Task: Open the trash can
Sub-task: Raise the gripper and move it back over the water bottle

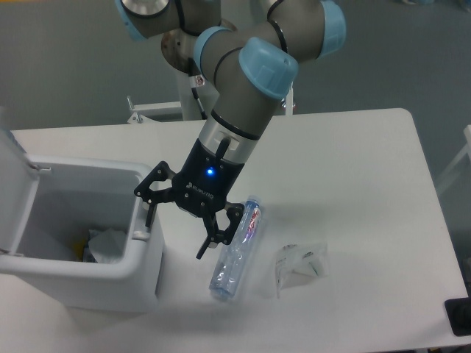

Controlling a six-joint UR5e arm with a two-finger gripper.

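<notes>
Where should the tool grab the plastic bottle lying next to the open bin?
Probably the bottle's middle, from above, with the jaws across its narrow width. It lies flat on the table, long axis running diagonally, and its far end sits right beside the open tool.

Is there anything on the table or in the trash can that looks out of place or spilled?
Nothing looks spilled. The trash can stands open with its lid swung up at the left and crumpled waste inside. A plastic bottle lies on its side beside a crumpled clear wrapper on the table.
</notes>
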